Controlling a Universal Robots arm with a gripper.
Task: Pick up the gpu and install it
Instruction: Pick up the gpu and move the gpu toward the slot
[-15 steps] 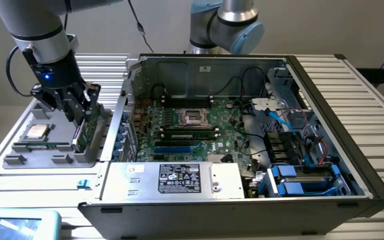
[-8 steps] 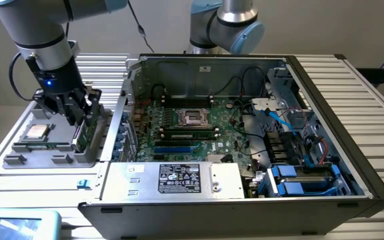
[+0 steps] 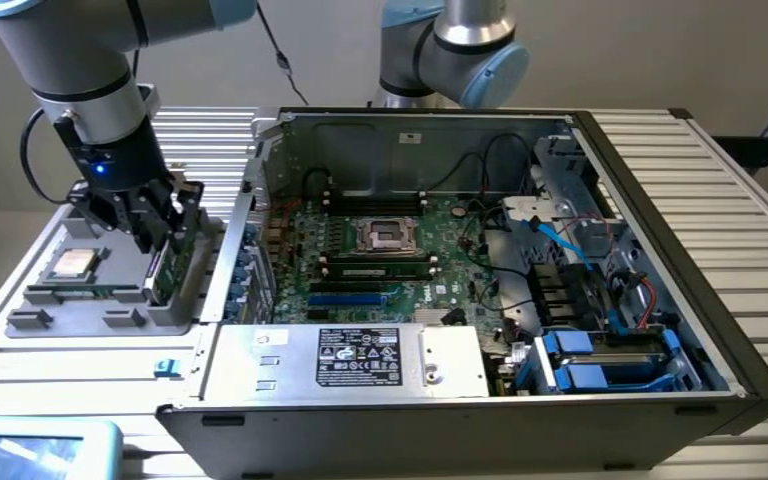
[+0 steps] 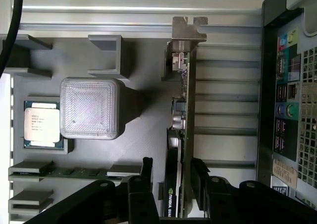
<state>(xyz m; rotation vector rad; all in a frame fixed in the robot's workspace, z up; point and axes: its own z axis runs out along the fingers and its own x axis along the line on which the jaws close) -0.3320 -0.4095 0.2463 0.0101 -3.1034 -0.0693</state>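
Early stage: gpu [image 4: 179, 105] stands on edge in gray holder tray [image 4: 143, 115] beside open computer case [image 3: 491, 250]. Gripper [image 4: 172, 167] spread, 2 fingers [image 4: 146, 172] straddling card, apparently not clamping. Lift and install both left.

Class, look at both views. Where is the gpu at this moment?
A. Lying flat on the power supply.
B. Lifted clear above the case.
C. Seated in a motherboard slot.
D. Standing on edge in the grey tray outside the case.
D: the gpu stands on edge in the grey tray, with the open gripper straddling it.
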